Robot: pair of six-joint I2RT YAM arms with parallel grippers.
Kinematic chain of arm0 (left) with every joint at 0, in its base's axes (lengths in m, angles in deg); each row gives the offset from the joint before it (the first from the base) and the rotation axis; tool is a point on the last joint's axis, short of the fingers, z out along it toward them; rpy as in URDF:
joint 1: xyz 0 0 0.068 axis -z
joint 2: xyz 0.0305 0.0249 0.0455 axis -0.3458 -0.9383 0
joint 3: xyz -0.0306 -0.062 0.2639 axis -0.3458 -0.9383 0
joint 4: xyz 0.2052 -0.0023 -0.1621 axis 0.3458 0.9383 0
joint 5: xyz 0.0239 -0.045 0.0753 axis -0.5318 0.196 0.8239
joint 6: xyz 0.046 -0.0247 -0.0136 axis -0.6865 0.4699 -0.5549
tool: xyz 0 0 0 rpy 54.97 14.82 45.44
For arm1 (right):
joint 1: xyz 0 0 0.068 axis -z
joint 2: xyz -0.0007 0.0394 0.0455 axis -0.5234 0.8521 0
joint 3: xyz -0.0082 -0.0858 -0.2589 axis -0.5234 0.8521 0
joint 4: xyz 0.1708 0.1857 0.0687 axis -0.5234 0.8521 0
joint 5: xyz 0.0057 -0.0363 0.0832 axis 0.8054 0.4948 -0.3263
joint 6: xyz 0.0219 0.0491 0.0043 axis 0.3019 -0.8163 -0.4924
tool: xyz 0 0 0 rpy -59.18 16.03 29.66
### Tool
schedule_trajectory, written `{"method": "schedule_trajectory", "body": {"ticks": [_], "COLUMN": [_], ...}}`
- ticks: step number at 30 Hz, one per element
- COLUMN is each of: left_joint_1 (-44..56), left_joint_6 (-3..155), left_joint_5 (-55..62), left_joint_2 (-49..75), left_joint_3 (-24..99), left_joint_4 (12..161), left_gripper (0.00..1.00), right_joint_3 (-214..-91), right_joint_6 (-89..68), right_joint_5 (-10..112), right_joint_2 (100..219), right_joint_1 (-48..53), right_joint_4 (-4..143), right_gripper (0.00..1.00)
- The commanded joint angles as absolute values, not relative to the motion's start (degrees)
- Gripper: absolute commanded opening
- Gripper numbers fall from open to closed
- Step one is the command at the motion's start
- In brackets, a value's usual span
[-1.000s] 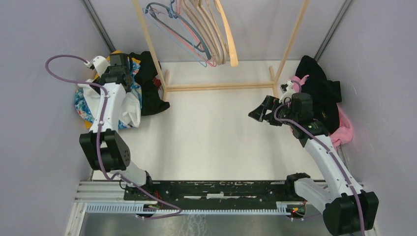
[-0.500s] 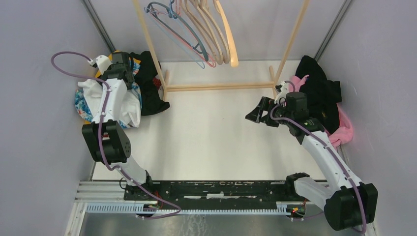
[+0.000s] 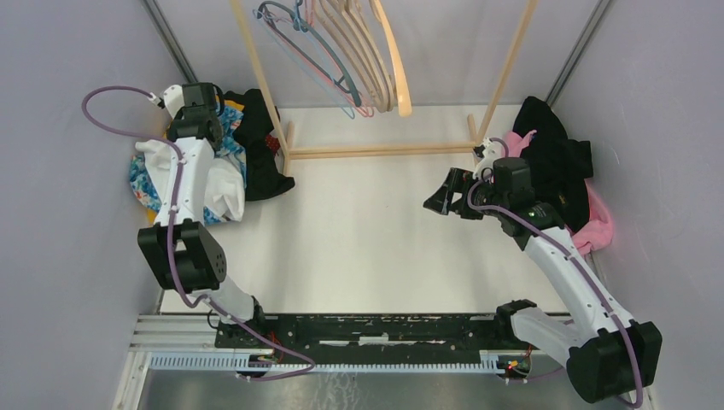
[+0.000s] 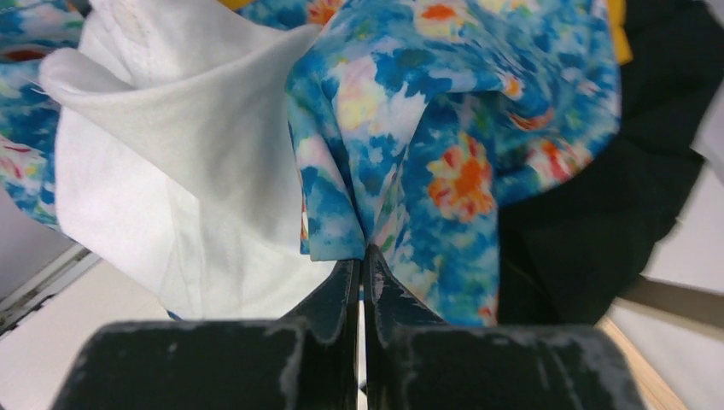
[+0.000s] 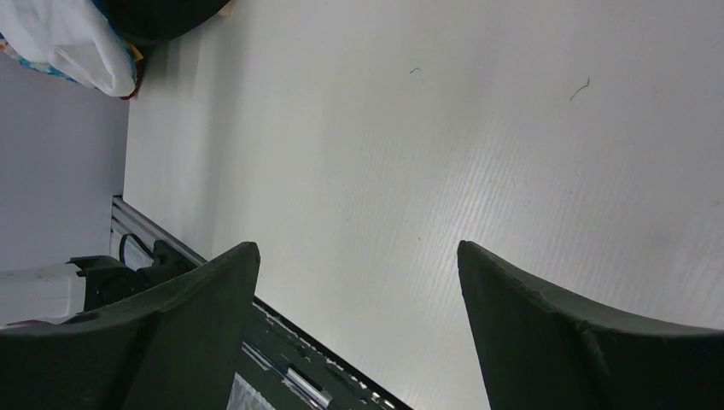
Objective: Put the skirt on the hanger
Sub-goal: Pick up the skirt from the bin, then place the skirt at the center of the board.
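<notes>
skirt (image 4: pixel 444 128): blue floral cloth with orange blooms, crumpled
place: far left of the table (image 3: pixel 367 239), heaped with a white garment (image 4: pixel 154 171) and a black garment (image 4: pixel 598 196)
state: one fold pinched in the left gripper (image 4: pixel 363 256)
hangers (image 3: pixel 341 51): thin coloured and wooden, bunched on the rack (image 3: pixel 384 151), far centre

The white desk (image 3: pixel 376 231) carries two heaps of clothing. At its far left corner a blue floral skirt (image 3: pixel 142 184), a white garment (image 3: pixel 224 192) and a black garment (image 3: pixel 260 162) lie touching; at the right edge, black clothing (image 3: pixel 559 154) lies beside pink fabric (image 3: pixel 599 229). Between them, at the far side, stands a wooden rack (image 3: pixel 376 151).
</notes>
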State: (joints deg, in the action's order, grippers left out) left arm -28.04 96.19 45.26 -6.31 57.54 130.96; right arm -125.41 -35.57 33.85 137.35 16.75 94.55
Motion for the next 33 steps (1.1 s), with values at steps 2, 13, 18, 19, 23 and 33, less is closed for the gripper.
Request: {"method": "schedule_trajectory", "body": {"ticks": [2,13,18,19,23,33], "left_joint_1": [-28.36,-28.27,-28.29,-28.31,-27.49,-17.63], "left_joint_6": [92.83,93.56,96.59,97.41,100.82,108.93], "left_joint_5": [30.29,1.98,-12.78,-15.28,-22.51,-28.24], "left_joint_2": [4.92,18.11,20.67,21.10,23.94,28.15], "left_joint_3": [60.55,64.90,67.34,67.49,67.06,54.88], "left_joint_4": [129.30,135.82,134.98,134.61,131.10,118.38], "left_gripper": [0.03,0.03,0.03,0.03,0.03,0.03], "right_joint_3": [-129.72,-131.45,-131.48,-131.51,-131.83,-131.17], "right_joint_6": [-33.96,-32.18,-31.26,-31.10,-30.69,-30.87], "right_joint_5": [35.33,37.02,37.70,37.83,38.20,38.03], "right_joint_2": [135.69,129.95,127.68,127.37,126.37,126.75], "right_joint_1": [16.21,16.10,16.14,16.10,16.09,16.12], "right_joint_4": [95.71,100.73,102.39,102.60,103.26,101.12], "right_gripper": [0.91,0.92,0.92,0.92,0.92,0.91]}}
